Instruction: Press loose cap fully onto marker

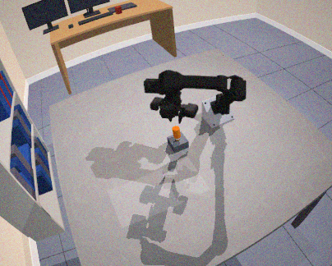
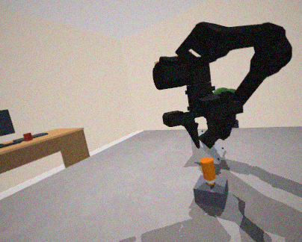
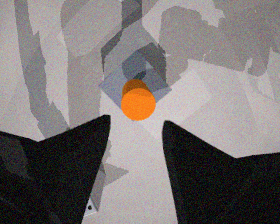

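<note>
The orange cap (image 1: 176,131) (image 2: 208,169) (image 3: 138,104) sits on the upright marker, whose pale band (image 2: 211,182) shows just below the cap, with a small orange part under it. The marker stands in the grey holder block (image 1: 181,144) (image 2: 210,198) (image 3: 111,87). How fully the cap is seated cannot be told. My gripper (image 1: 175,121) (image 2: 204,147) (image 3: 136,124) hangs above the cap, apart from it. Its fingers point down and are partly open, with nothing between them.
The arm's pale base plate (image 1: 225,120) is behind the holder block on the grey table (image 1: 99,119). A wooden desk (image 1: 140,16) with monitors stands beyond the table, and a shelf (image 1: 30,164) stands at the left in the top view.
</note>
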